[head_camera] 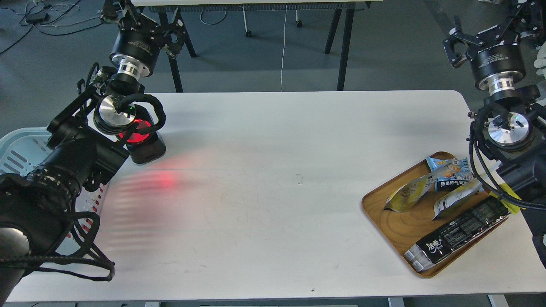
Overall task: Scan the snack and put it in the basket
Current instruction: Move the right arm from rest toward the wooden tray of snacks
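Note:
The snack (407, 194), a yellow pouch with a round picture, lies flat on the rectangular wooden tray (394, 226) at the table's right. A second pouch (457, 197), silver-white and yellow, lies beside it. The light blue basket (19, 149) shows at the left edge, mostly hidden behind my left arm. My left gripper (147, 19) is raised past the table's far left corner, open and empty. My right gripper (486, 32) is raised past the far right corner, above and behind the tray, open and empty.
A black scanner (145, 147) with a glowing red window stands at the table's left, casting a red patch (166, 179) on the white tabletop (277, 170). The tray also holds a small light-blue packet (448, 168) and a long black packet (460, 232). Table legs stand behind.

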### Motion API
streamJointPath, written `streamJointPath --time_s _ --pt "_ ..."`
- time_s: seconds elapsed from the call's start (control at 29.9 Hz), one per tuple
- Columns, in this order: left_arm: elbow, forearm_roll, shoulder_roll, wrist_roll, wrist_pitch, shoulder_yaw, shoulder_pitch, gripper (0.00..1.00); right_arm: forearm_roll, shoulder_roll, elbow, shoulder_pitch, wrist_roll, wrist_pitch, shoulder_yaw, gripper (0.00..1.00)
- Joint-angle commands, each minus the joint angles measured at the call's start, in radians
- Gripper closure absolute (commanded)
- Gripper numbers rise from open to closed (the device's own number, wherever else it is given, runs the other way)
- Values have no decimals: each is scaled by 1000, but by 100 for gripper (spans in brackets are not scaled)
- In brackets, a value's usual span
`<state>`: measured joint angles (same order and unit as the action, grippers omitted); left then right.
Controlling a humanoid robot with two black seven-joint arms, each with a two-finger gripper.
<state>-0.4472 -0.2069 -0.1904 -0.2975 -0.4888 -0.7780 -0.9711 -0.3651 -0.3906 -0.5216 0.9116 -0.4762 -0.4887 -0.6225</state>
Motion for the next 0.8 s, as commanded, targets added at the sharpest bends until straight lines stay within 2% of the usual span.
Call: streamJointPath --time_s 0.0,0.2,0.33,0.5,0.77 --pt "1 0 -17 -6 0 -1 9 0 2 9 5 0 1 0 -3 1" --pt "1 -2 -52 6 0 0 2 0 14 -14 2 15 -2 0 30 1" --pt "1 -2 -72 9 0 -1 -6 0 86 -102 -31 133 -4 0 153 1" --pt "-4 -2 -76 9 0 -1 -6 0 155 -241 -204 350 -12 0 412 1" --pt "-4 -2 -75 4 0 -1 -6 0 444 -275 -466 683 -12 0 749 1"
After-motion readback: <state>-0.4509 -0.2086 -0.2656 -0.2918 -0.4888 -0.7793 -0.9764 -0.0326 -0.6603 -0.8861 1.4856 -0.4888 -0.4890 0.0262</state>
